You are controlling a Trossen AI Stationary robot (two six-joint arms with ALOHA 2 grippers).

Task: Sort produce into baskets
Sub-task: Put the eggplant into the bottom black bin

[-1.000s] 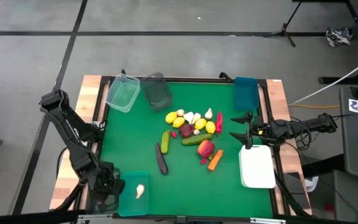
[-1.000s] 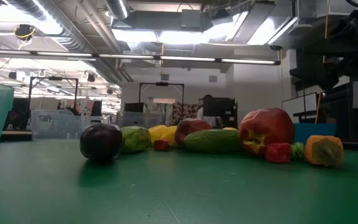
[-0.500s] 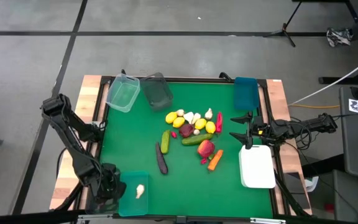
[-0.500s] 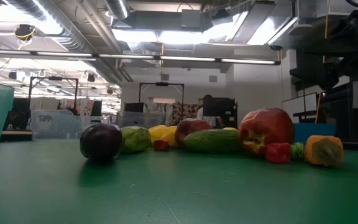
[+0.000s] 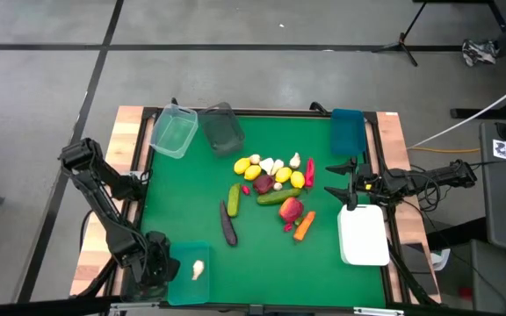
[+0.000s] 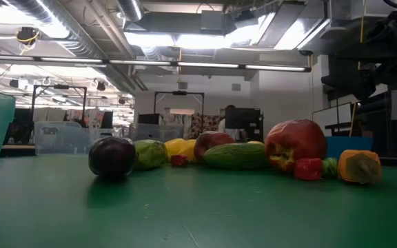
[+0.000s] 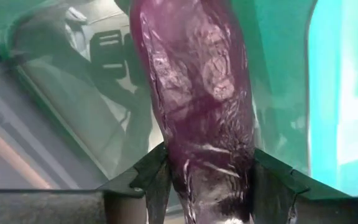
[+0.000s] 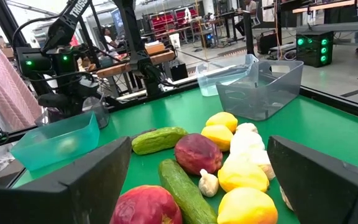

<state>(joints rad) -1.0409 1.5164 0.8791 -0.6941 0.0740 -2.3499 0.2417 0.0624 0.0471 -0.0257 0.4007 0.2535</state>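
Note:
My left gripper (image 5: 154,265) is at the table's near left corner, shut on a dark purple eggplant (image 7: 194,106) over a smoky grey tub (image 5: 137,283). Next to that tub a teal tub (image 5: 189,270) holds a white garlic bulb (image 5: 198,269). The produce pile lies mid-table: lemons (image 5: 255,168), garlic (image 5: 271,164), cucumbers (image 5: 278,197), a red fruit (image 5: 290,208), a carrot (image 5: 304,226), and a second eggplant (image 5: 227,225) lying on its side. My right gripper (image 5: 344,188) is open and empty at the table's right edge. My left gripper pinches the eggplant between its two fingers, one on each long side (image 7: 213,171). The fingers lie along it, and the eggplant sticks out well past their tips. Whether its free end touches the tub, I cannot tell.
A clear tub (image 5: 174,132) and a smoky grey tub (image 5: 222,128) stand at the far left, a blue tub (image 5: 347,132) at the far right and a flat white tray (image 5: 363,235) at the near right. Bare green mat lies between the pile and the near edge.
My left arm has folded and its gripper has gone down a little, over the near left tubs, still shut on the eggplant.

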